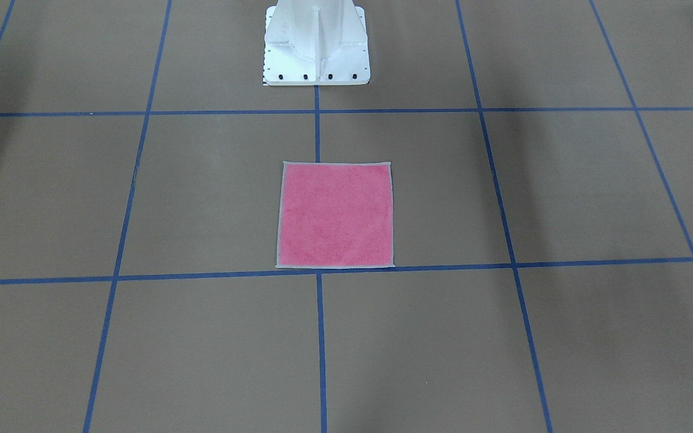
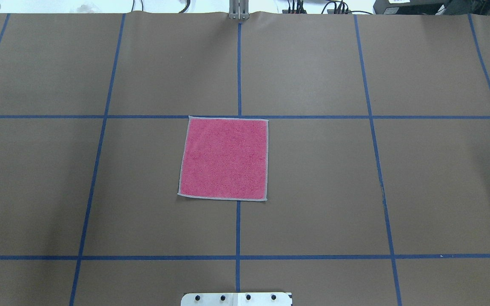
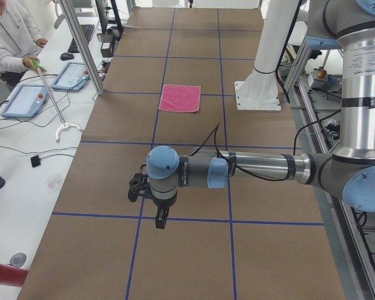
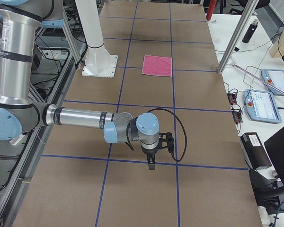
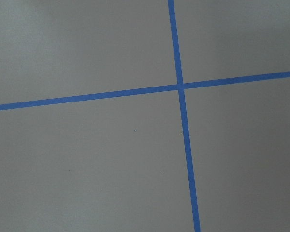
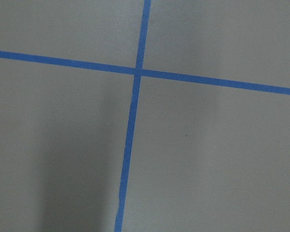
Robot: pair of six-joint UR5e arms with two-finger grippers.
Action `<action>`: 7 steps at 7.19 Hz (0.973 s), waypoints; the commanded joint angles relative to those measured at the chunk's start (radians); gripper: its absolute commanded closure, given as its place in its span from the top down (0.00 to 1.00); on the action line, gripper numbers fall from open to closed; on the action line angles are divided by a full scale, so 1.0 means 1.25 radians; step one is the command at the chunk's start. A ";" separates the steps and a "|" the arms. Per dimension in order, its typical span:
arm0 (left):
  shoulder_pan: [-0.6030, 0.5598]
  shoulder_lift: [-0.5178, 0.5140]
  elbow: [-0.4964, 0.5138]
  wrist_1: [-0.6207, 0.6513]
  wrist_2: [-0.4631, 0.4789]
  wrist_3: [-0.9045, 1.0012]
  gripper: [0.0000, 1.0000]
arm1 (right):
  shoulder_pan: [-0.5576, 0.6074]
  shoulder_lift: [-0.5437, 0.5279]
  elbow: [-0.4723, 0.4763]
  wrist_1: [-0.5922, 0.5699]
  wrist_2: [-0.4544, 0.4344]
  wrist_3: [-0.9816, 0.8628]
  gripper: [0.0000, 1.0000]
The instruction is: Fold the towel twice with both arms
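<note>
"Fingers first: were they open or closed?"

"I could not tell for either pair. The left fingers (image 3: 160, 219) showed only in the side view from the robot's left end, as a dark tip pointing straight down over the table (image 2: 313, 170). The right fingers (image 4: 151, 163) showed only from the opposite end, and they pointed down the same way."

"Did the wrist cameras help?"

"No. Each one looked down on brown table and a crossing of blue tape lines (image 5: 180, 87). No fingers came into either picture."

"How were the arms set?"

"The left arm (image 3: 256, 167) reached out level and low over its own end of the table, with the wrist turned down. The right arm (image 4: 80, 117) was posed alike at the other end. Both were well apart from the cloth."

"So where was the towel?"

"The towel (image 2: 223, 158) lay flat and unfolded in the middle of the table, pink face up, with its pale grey border showing all round. It sat in front of the white pedestal (image 1: 316, 48) and straddled the centre tape line. The edge farthest from the robot ran along a cross line of tape. Neither pair of fingers touched it."
</note>
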 commanded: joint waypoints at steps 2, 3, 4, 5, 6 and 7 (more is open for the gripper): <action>0.000 0.002 0.005 -0.048 0.000 0.001 1.00 | 0.000 -0.003 0.002 0.002 -0.006 0.001 1.00; 0.000 0.004 0.005 -0.047 -0.001 0.001 1.00 | -0.001 0.000 0.007 0.005 -0.004 0.002 1.00; 0.000 0.004 0.004 -0.050 -0.001 0.000 1.00 | -0.001 0.003 0.016 0.008 0.001 0.008 1.00; 0.000 0.000 0.000 -0.051 -0.001 0.000 1.00 | -0.002 0.007 0.021 0.008 -0.001 0.013 1.00; 0.015 -0.030 0.009 -0.047 -0.002 -0.007 1.00 | -0.002 0.007 0.018 0.005 0.007 0.010 1.00; 0.016 -0.043 0.011 -0.045 -0.027 -0.007 1.00 | -0.001 0.003 0.019 0.007 0.021 0.005 1.00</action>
